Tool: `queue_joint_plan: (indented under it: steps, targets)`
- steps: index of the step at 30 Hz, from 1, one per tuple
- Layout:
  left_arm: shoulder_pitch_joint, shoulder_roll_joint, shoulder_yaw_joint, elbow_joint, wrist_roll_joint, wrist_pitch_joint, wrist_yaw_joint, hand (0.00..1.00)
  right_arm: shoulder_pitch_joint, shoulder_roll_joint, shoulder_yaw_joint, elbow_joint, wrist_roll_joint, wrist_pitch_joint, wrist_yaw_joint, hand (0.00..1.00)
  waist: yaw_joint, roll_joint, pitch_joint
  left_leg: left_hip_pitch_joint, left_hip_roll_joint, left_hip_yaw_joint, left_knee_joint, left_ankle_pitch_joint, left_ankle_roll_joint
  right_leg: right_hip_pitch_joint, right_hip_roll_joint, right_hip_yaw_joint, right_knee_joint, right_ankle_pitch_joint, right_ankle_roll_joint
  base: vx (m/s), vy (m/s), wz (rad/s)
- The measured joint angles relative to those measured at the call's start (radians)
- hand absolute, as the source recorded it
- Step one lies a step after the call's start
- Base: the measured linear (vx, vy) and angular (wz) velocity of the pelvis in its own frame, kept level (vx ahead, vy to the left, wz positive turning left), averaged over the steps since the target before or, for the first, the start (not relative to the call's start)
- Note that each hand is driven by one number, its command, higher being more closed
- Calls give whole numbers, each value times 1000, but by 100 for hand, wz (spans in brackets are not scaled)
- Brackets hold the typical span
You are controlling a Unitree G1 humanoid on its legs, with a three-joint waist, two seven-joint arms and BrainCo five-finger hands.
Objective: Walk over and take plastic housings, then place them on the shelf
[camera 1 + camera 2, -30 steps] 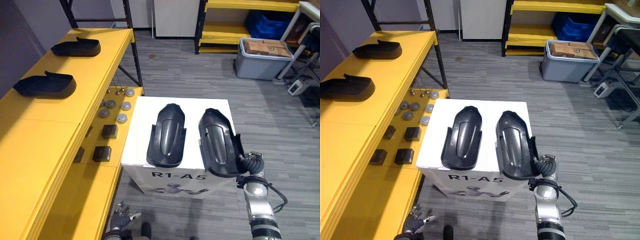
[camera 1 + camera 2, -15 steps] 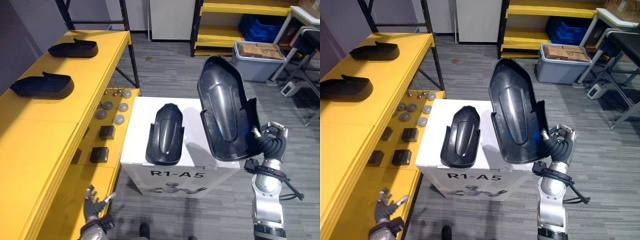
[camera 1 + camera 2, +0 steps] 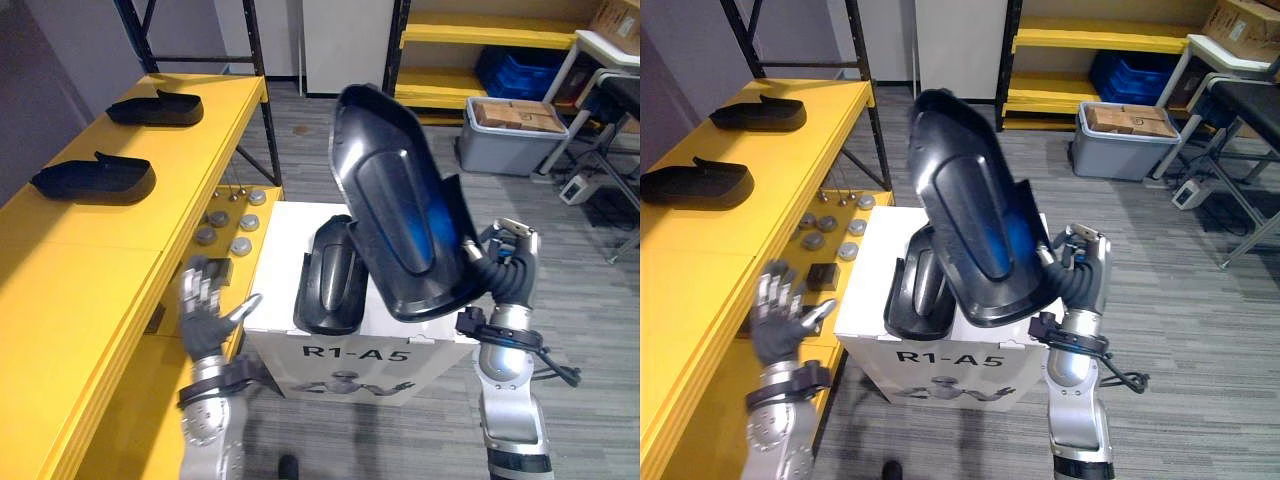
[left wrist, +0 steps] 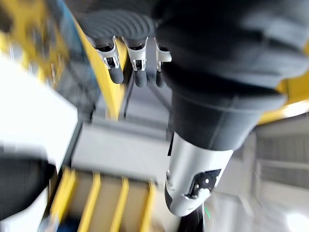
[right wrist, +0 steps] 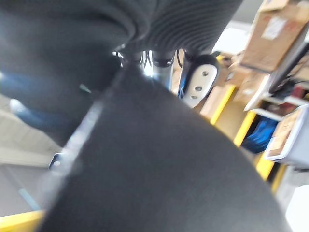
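One plastic housing (image 3: 400,230) has come up off the white box (image 3: 275,265) toward ten o'clock, right hand (image 3: 505,275) curled on its edge I think, left hand (image 3: 205,315) raised, open and empty, so the yellow shelf (image 3: 90,260) comes next.

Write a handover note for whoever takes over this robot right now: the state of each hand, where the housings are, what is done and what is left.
Right hand: fingers shut on a large glossy black plastic housing, held in the air above the white box.
Left hand: open, holding nothing, beside the yellow shelf.
A second black plastic housing lies on the white box.
Done: a near black housing and a far black housing sit on the shelf.
Left: set the held housing on the shelf, then fetch the one on the box.
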Motion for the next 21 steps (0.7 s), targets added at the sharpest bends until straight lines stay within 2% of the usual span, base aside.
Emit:
queue_joint_plan:
  steps: [3, 9, 11, 17, 18, 21]
  targets:
    - [-89, 3, -80, 39, 0, 1, -3, 0, -30, 10, 61, 0, -3, -1, 0, 100, -7, 1, -4, 1, 1, 8, 0, 2, 2, -8, 0, 5, 9, 0, 0, 0, 0, -7]
    - [-166, 30, -139, 122, -50, 9, 17, 0, -32, 36, 121, 7, -25, -1, -22, 100, -14, 5, -23, 6, 1, 18, 0, 3, 2, -8, 0, 12, 9, 0, 0, -1, 0, -5]
    - [-195, 38, -171, 135, -82, 14, 23, 0, -32, 36, 170, 15, -32, -1, -24, 100, -17, 9, -26, 9, 2, 23, 0, 3, 2, -9, 1, 18, 9, 0, 0, -19, 2, -8]
    - [-212, 52, -198, 164, -196, 29, 56, 0, -35, 15, 209, 59, -67, -1, -44, 100, -31, 10, -50, 7, 2, 28, 0, 5, 3, -16, 1, 29, 12, 1, 0, -11, 2, -2]
    - [-216, 56, -200, 164, -198, 30, 61, 100, -35, 1, 210, 69, -68, -1, -44, 100, -31, 10, -51, 7, 2, 28, 0, 6, 3, -16, 1, 29, 14, 1, 0, 0, 0, 0]
    - [-230, 74, -211, 164, -234, 31, 64, 100, -34, -19, 211, 96, -75, -1, -47, 100, -31, 11, -55, 5, 3, 27, 0, 9, 4, -19, 1, 28, 15, 2, 0, 0, 0, 0]
